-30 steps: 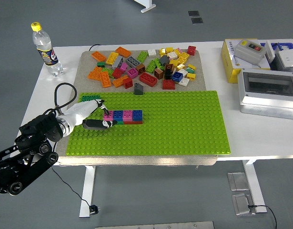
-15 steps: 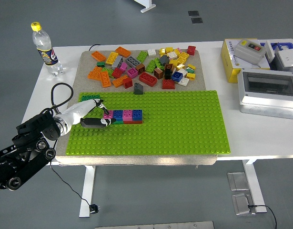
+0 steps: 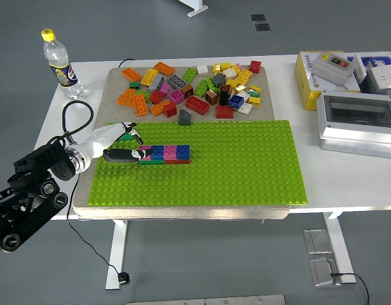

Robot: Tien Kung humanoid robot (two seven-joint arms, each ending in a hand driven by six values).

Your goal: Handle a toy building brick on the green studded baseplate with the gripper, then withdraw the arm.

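Arm: left, black, comes in from lower-left corner, reaches up-right over table point(image 3: 42, 136) edge.
Left hand point(image 3: 119, 145): pale, at baseplate's left edge; fingers spread loose, hold nothing. One dark finger point(image 3: 121, 154) lies flat on the studs, tip just beside the pink brick; can't tell if touching. Upper fingers point at the green brick point(image 3: 121, 129) at the plate's top-left corner.
Right hand: not seen.
Baseplate point(image 3: 233, 168): lime green, studded, sits on a beige mat point(image 3: 119, 79), mid-table.
Brick row point(image 3: 164, 154): on baseplate, left part, just right of hand. L to R: pink, blue, pink, blue on top; green and red layer under.
Grey brick point(image 3: 184, 117): alone, at baseplate's far edge, on mat.
Loose pile point(image 3: 195, 88): far part of mat, beyond baseplate; orange, red, yellow, green, grey, pink, white bricks, jumbled.
Bottle point(image 3: 60, 66): clear, yellow cap, upright, far-left of table, well apart from mat.
Boxes: right side of table; grey-white enclosure point(image 3: 358, 122) nearer, yellow box point(image 3: 308, 76) behind it.
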